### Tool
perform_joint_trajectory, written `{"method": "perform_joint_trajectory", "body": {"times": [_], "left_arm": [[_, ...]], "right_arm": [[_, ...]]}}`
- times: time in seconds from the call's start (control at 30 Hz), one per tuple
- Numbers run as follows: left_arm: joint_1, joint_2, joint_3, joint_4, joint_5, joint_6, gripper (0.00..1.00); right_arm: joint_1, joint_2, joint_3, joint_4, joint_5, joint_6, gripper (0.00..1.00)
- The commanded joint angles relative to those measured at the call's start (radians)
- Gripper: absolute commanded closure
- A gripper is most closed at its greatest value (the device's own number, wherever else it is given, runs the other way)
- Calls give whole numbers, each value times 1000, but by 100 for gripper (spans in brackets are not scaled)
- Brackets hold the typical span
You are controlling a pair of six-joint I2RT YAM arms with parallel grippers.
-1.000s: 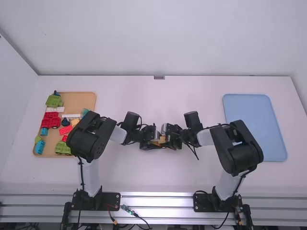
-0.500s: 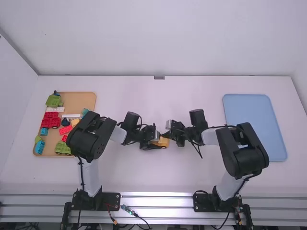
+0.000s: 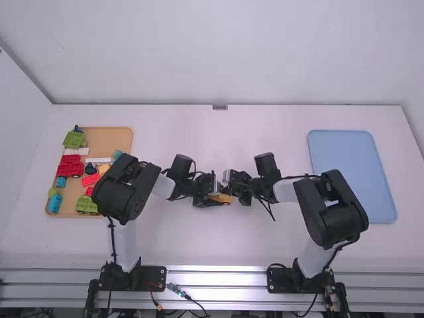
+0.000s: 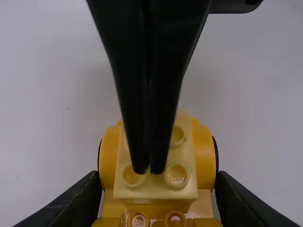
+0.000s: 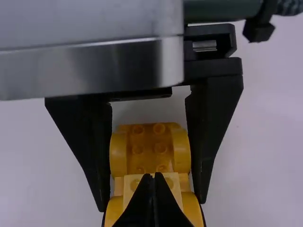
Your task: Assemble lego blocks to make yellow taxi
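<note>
The yellow taxi body (image 5: 149, 149) sits a little below the middle of the high view, above or on the bench (image 3: 179, 245); whether it bears on the surface I cannot tell. It looks like hard, glossy plastic, so I'd expect it to be light and stiff, with no give under the grip, but apt to slide if it is caught only on its rounded sides. Those are the bulging fenders at left and right in the lower middle of the left wrist view, and the left tool (image 4: 158, 178) is clamped across them, one finger on each flank. That is a sound hold: it leaves the studs free and braces the body against a push from above. The right tool (image 5: 152, 182) has its fingers drawn together with nothing between them, their tips over the pale yellow block (image 4: 154, 190) at the lower centre of the left wrist view. The step looks to be pressing that block home, though I cannot tell whether it is fully seated. The force should go straight down near the block's middle; a push at one edge could tip it, or the smooth tips could skid between the studs. The parts seem sturdy; the joints between bricks are likelier to part than the plastic to crack.
</note>
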Motion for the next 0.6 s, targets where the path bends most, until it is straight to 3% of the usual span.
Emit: {"method": "perform_joint_trajectory", "body": {"times": [0.0,0.57], "left_arm": [[-3,23,-25,-30,-91,5,67],[-3,23,-25,-3,-91,-34,71]], "right_arm": [[2,28,12,-11,53,10,100],[-36,104,11,-63,52,-28,100]]}}
